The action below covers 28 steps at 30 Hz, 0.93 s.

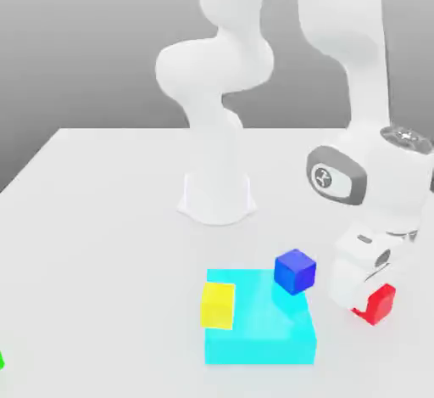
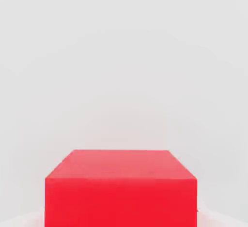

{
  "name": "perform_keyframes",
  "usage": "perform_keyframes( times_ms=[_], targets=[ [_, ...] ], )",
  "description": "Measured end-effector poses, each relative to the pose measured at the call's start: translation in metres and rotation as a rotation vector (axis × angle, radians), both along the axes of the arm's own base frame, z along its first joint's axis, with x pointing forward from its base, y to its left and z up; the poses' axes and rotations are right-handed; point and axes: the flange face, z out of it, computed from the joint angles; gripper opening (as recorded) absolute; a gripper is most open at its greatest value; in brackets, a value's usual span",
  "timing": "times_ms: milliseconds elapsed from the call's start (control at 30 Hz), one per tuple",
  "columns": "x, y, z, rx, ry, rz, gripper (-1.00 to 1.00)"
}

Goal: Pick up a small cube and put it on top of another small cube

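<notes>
A small red cube (image 1: 379, 305) rests on the white table at the exterior view's right. My gripper (image 1: 370, 299) has come straight down over it and is shut on it, and the hand hides part of the cube. Up close in the hand view, the red cube (image 2: 121, 182) sits directly under the hand. A small blue cube (image 1: 295, 271) is at the far right corner of a large cyan block (image 1: 258, 337); whether it rests on the block or behind it I cannot tell. A small yellow cube (image 1: 218, 305) is at the block's left edge.
The arm's white base (image 1: 217, 197) stands at the back middle of the table (image 1: 102, 218). A bit of something green (image 1: 1, 360) shows at the exterior view's left edge. The cyan block lies just to the left of my hand.
</notes>
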Motion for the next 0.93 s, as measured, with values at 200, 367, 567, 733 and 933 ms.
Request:
perform_keyframes(
  times_ms=[200, 367, 567, 733, 933],
  targets=[
    [0.002, -0.016, 0.058, 0.009, 0.012, 0.049, -1.0],
    [0.005, -0.059, 0.098, 0.027, 0.021, 0.205, -1.0],
    [-0.003, -0.112, 0.138, 0.016, 0.01, 0.403, -1.0],
    [-0.006, -0.131, 0.119, 0.003, 0.005, 0.469, -1.0],
    [-0.008, -0.132, 0.089, 0.001, 0.005, 0.471, 1.0]
  ],
)
